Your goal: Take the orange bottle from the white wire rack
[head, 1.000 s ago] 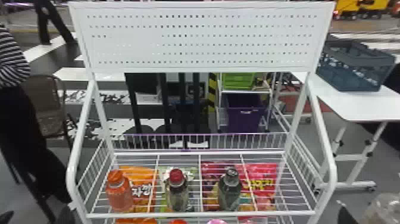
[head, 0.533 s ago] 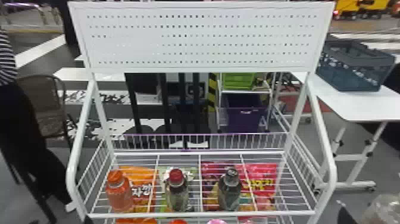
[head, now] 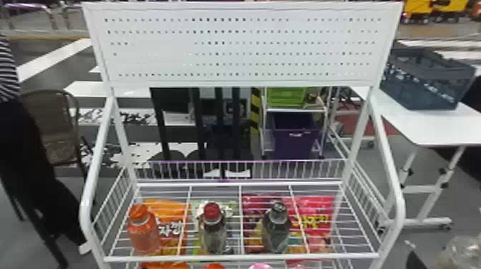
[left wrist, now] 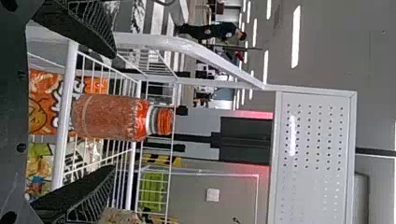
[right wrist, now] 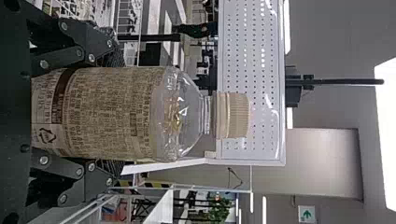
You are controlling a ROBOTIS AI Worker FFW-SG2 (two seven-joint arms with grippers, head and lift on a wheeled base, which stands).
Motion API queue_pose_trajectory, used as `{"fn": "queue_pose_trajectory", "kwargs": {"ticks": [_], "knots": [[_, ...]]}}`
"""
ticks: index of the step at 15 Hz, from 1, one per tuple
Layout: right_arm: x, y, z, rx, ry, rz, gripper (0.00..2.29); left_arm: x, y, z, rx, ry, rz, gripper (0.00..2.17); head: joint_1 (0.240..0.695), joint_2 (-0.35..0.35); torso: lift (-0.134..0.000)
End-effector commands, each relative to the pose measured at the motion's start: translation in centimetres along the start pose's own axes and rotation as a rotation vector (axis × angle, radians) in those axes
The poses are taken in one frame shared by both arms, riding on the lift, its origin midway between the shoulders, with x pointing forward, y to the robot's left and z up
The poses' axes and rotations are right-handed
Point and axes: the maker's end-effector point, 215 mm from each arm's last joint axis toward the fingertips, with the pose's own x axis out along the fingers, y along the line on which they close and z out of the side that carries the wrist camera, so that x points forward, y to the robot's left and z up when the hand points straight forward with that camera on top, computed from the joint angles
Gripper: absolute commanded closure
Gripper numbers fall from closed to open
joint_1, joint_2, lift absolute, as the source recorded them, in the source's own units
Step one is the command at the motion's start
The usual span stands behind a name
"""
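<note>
The background is a floor with white stripes; a white table (head: 429, 125) carrying a dark blue crate (head: 422, 78) stands to the right, and a chair (head: 50, 125) to the left. In the foreground is the rack (head: 243, 256), with a perforated panel (head: 236, 50) across its top.

Location of target: the orange bottle (head: 143, 232) stands upright on the wire shelf, at the left end, near the front rail. A red-capped bottle (head: 213, 232) stands to its right, and a dark-capped bottle (head: 277, 229) farther right. Snack bags show through the wires.

Left gripper (left wrist: 113, 111): the fingers are spread, with nothing held. In the left wrist view the orange bottle lies in line with the gap, apparently untouched by either finger.

Right gripper (right wrist: 116, 112): the fingers are closed around a clear bottle (right wrist: 182, 116) with a beige cap, at the near right of the rack.

Step in hand: approach and alignment of the left gripper, judged to be well set; the grasp is not yet made. Next move: advance above the front rail, keep the bottle centred, then close on its body. Caution: a low path may strike the rail, and an off-centre finger may tip the bottle.
</note>
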Motion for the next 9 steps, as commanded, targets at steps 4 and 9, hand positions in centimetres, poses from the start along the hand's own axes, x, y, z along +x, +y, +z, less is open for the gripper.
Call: {"fn": "queue_pose_trajectory", "kwargs": {"ticks": [4,9], "knots": [[0.0,-0.3,-0.4,-0.005,0.008,-0.004,1.03,4.8,-0.4,-3.0,0.026,0.019,-0.017,0.03,0.499,0.000,0.000],[0.3,-0.3,-1.0,-0.010,0.035,-0.003,1.03,8.6,0.8,-3.6,0.023,0.026,-0.003,0.03,0.499,0.000,0.000]]}}
